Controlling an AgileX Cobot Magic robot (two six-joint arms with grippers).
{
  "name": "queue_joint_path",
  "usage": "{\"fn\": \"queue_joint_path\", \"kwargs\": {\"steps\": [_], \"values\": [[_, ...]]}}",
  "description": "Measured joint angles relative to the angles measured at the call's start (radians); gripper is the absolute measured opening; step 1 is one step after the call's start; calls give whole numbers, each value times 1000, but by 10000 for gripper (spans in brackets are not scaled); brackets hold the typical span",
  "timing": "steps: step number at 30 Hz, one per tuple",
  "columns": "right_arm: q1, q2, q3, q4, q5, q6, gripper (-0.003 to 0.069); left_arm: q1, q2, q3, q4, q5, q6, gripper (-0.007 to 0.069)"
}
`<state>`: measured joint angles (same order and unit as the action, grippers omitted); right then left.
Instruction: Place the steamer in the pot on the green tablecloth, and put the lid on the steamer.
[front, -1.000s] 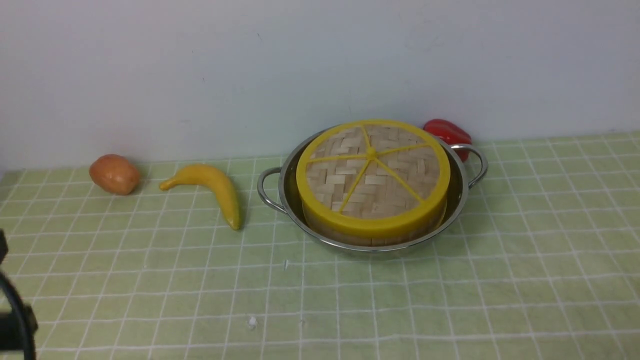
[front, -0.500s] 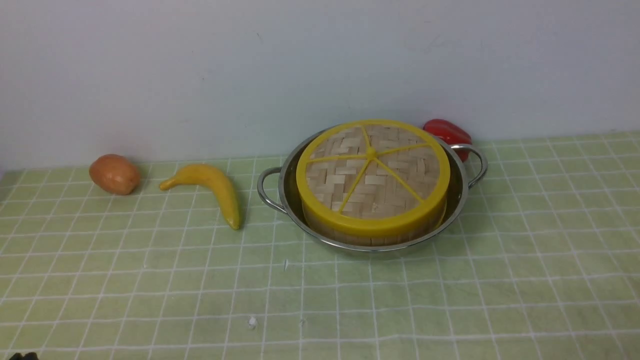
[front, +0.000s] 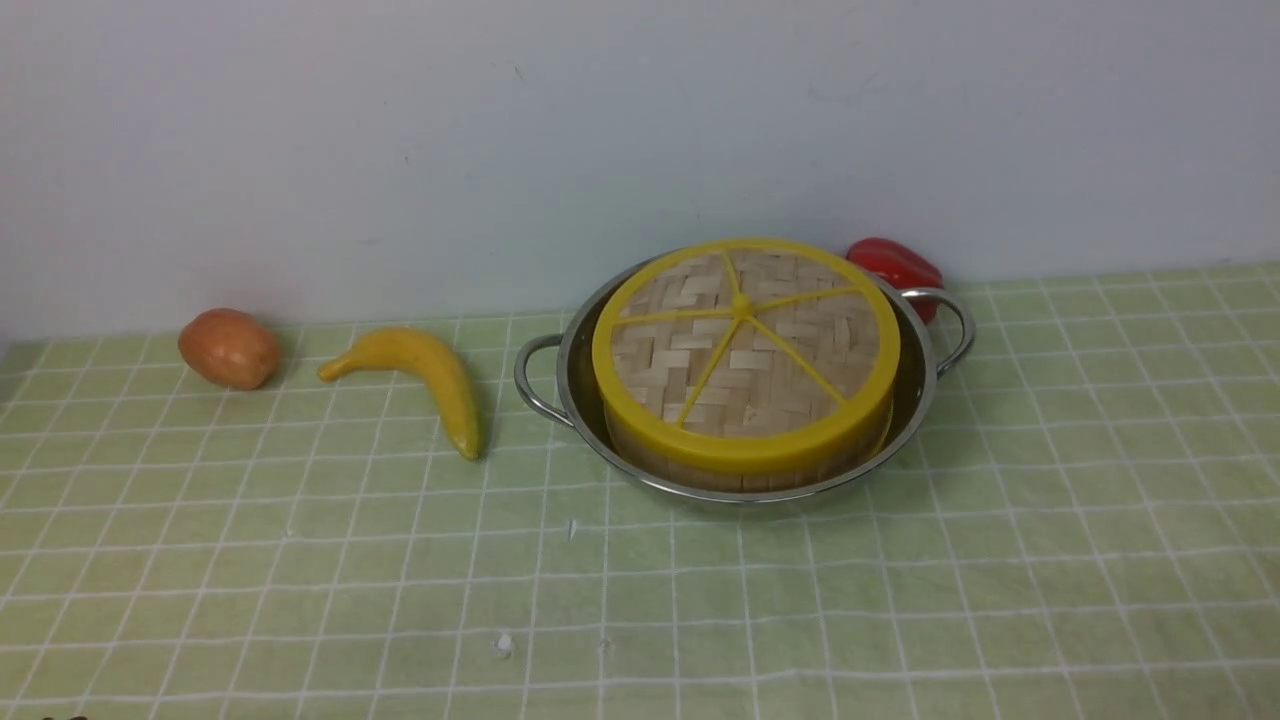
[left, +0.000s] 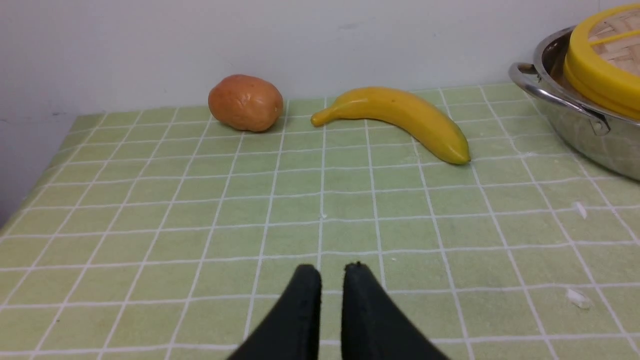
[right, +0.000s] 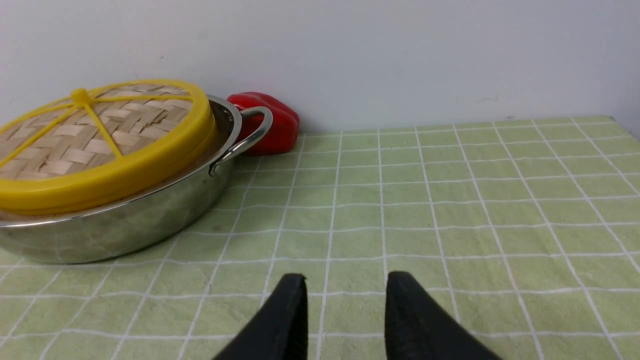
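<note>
No brand, label or lettering can be read on anything here.

The pot (front: 745, 385) sits on the green tablecloth (front: 900, 600) toward the far side, a little right of centre. The steamer (front: 745, 470) stands inside it, only its wooden wall showing under the lid (front: 745, 350), which lies flat on top with its yellow rim all round. A red pepper (front: 895, 265) lies at the far right of the pot, just beside its right handle by the wall. To the pot's left lies a banana (front: 420, 375), near the left handle but apart from it, and further left a potato (front: 230, 347).

The left gripper (left: 331, 272) hangs over bare cloth on the near side of the banana — its fingers are close together with a narrow slit between them, holding nothing. The right gripper (right: 345, 282) hangs over bare cloth right of the pot, fingers spread with a clear gap, empty too.

A second ago a dark part of the left arm showed at the front view's near left edge; now it is all but gone from that view. The pot, steamer, lid and produce have not shifted.
</note>
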<state>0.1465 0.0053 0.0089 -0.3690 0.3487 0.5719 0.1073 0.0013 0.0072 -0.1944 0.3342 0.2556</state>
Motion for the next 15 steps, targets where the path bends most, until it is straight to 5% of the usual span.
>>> {"fn": "queue_joint_path", "kwargs": {"steps": [15], "values": [[0,0,0,0,0,0,240,0,0,0,0,1,1,87]]}}
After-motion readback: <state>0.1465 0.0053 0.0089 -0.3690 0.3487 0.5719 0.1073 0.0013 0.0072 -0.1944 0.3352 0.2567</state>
